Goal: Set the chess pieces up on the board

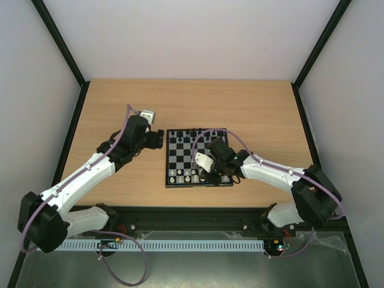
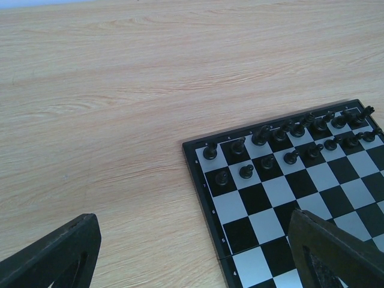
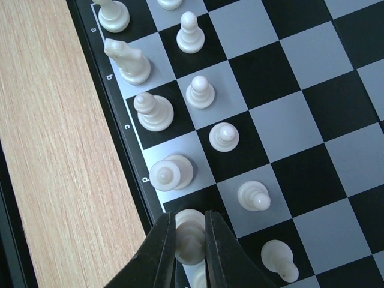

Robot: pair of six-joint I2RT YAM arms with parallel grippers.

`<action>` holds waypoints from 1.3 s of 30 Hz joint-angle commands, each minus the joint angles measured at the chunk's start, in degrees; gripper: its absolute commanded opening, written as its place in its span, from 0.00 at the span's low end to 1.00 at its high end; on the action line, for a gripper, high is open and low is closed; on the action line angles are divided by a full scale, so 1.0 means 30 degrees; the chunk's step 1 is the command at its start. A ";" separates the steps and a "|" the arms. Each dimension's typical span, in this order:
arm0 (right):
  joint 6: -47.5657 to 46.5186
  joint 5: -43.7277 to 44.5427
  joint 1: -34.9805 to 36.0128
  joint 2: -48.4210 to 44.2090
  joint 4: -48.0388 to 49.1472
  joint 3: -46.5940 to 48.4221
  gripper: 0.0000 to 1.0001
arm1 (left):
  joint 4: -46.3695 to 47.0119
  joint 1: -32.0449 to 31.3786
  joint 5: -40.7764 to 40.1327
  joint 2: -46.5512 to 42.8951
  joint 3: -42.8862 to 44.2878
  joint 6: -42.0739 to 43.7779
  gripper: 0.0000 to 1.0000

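The board (image 1: 193, 157) lies mid-table. Black chess pieces (image 1: 191, 138) fill its two far rows, and they also show in the left wrist view (image 2: 282, 141). White chess pieces (image 1: 182, 176) stand in its near rows. My right gripper (image 3: 190, 240) is shut on a white piece (image 3: 191, 231) in the board's edge row, next to the white piece on file d (image 3: 171, 174). White pawns (image 3: 223, 137) stand one row in. My left gripper (image 2: 198, 264) is open and empty, high over the board's left edge (image 2: 207, 198), with its fingers (image 2: 57, 258) wide apart.
The wooden table (image 1: 120, 102) has a black frame rail along its left, right and near edges (image 1: 198, 210). White walls close in the back and sides. The right arm (image 1: 276, 174) reaches over the board's near right corner.
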 commanded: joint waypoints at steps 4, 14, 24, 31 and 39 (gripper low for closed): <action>0.0005 0.0312 0.0148 0.0542 0.0251 -0.0319 0.09 | 0.0063 0.0102 0.0145 0.0092 0.0034 0.0250 0.88; 0.0024 0.0096 0.0144 0.1237 -0.0060 -0.0153 0.18 | 0.0034 0.0109 0.0205 0.0153 0.0048 0.0297 0.88; 0.0114 0.0472 0.0162 0.0905 -0.0096 -0.0169 0.29 | -0.0003 0.0107 0.0275 0.0178 0.0049 0.0295 0.88; 0.0267 0.0598 0.0160 0.0356 -0.0246 -0.0089 0.30 | 0.0004 0.0109 0.0333 0.0202 0.0049 0.0347 0.88; 0.0152 0.1975 -0.0003 -0.2252 -0.0927 -0.0075 0.36 | 0.0032 0.0103 0.0437 0.0232 0.0034 0.0276 0.88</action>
